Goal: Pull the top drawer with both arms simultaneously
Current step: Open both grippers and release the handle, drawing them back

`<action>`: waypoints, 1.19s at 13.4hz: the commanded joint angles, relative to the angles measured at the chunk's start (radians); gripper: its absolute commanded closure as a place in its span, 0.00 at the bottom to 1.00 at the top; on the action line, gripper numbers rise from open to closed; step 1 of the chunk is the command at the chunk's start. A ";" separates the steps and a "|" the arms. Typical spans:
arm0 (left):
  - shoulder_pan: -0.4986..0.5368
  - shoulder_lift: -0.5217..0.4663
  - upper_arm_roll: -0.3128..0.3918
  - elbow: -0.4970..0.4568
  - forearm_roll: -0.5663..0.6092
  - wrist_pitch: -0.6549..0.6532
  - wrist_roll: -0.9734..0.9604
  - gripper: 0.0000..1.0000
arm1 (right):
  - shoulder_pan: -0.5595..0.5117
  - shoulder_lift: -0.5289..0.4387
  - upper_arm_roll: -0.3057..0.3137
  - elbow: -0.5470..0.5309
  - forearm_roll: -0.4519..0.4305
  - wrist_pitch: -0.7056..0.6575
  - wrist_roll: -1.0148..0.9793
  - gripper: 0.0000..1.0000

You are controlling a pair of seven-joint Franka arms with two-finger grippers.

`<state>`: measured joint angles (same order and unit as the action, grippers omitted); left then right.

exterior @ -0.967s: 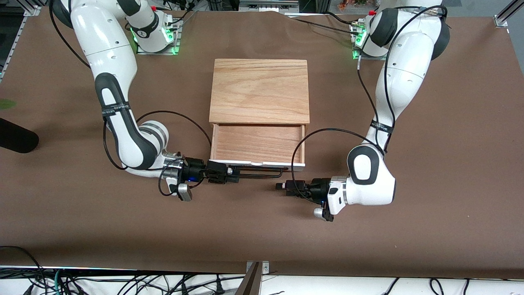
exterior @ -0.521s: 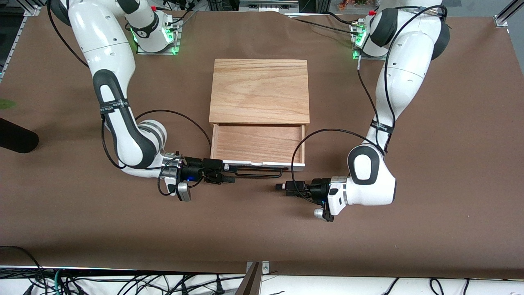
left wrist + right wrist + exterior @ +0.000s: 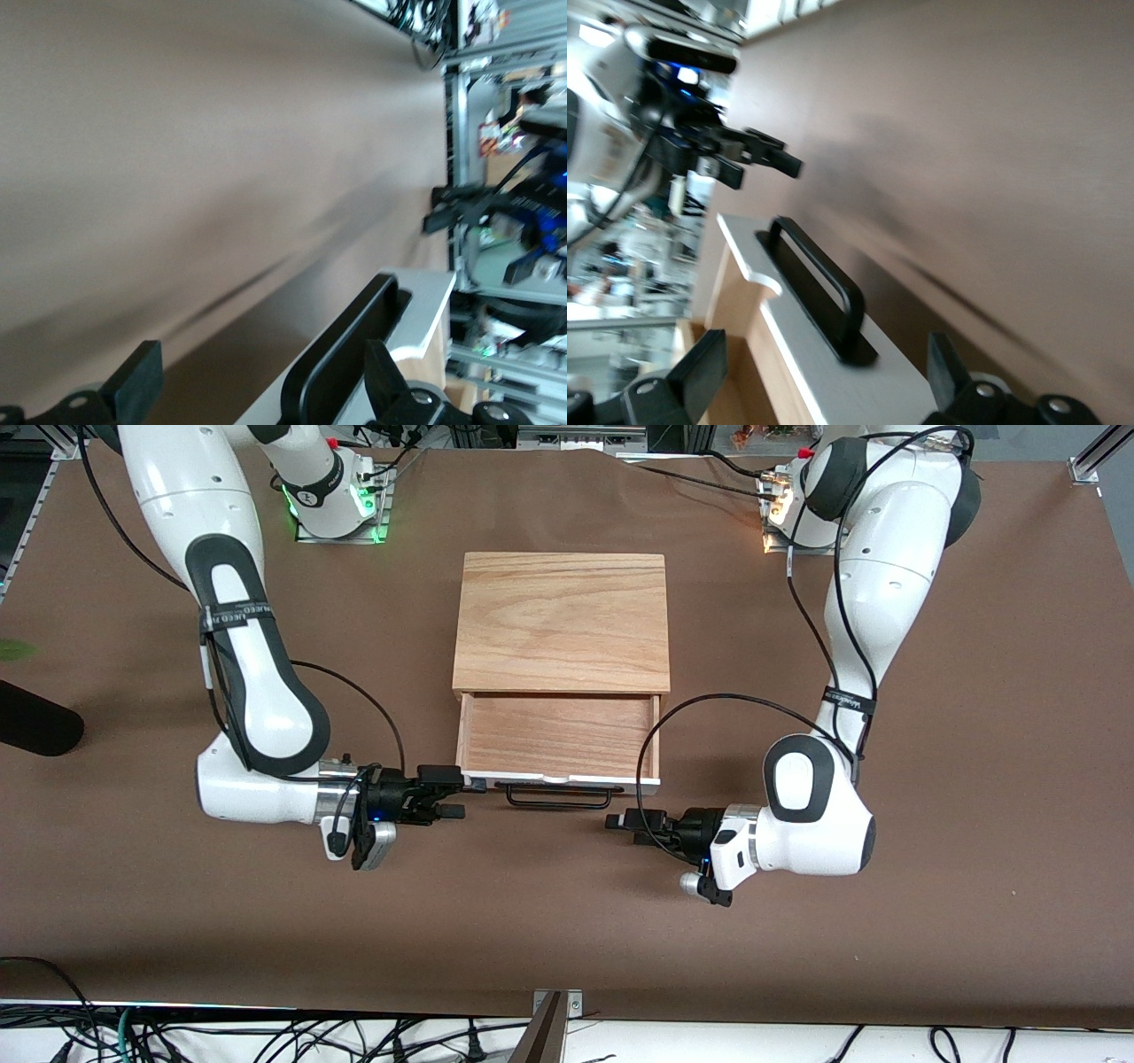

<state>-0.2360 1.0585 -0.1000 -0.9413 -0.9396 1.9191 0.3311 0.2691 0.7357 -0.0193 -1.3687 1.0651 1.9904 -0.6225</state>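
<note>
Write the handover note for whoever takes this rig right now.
Left gripper: open, off the handle, well above the table near its left-arm end.
Right gripper: open, off the handle, at the drawer front's right-arm corner.
Top drawer: pulled out of the wooden box, nothing inside.
Done: drawer pulled open, both grips off.
Left: nothing on the drawer; park the arms.

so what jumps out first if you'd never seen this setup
The wooden box at mid-table with its top drawer pulled out toward the front camera, bare wood inside and a black wire handle on its white front. Flanking that handle, just off its ends, are two open, empty pincers: the right pincer toward the right arm's end of the table and the left pincer toward the left arm's end.
</note>
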 commanded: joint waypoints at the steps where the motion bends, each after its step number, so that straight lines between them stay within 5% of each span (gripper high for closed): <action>1: 0.001 -0.055 0.025 -0.008 0.118 -0.057 -0.017 0.00 | -0.005 -0.048 -0.030 -0.006 -0.188 -0.008 0.026 0.00; 7: 0.003 -0.117 0.143 -0.008 0.199 -0.195 -0.011 0.00 | -0.004 -0.162 -0.051 -0.006 -0.642 -0.091 0.102 0.00; 10: 0.003 -0.170 0.154 -0.008 0.348 -0.213 -0.007 0.00 | 0.007 -0.248 -0.041 -0.006 -0.896 -0.209 0.295 0.00; 16: 0.014 -0.313 0.155 -0.040 0.617 -0.288 -0.007 0.00 | 0.007 -0.352 -0.103 -0.006 -0.959 -0.395 0.337 0.00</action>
<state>-0.2238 0.8052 0.0540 -0.9377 -0.3984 1.6525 0.3233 0.2770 0.4229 -0.0901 -1.3618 0.1232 1.6292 -0.3000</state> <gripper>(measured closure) 0.000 0.000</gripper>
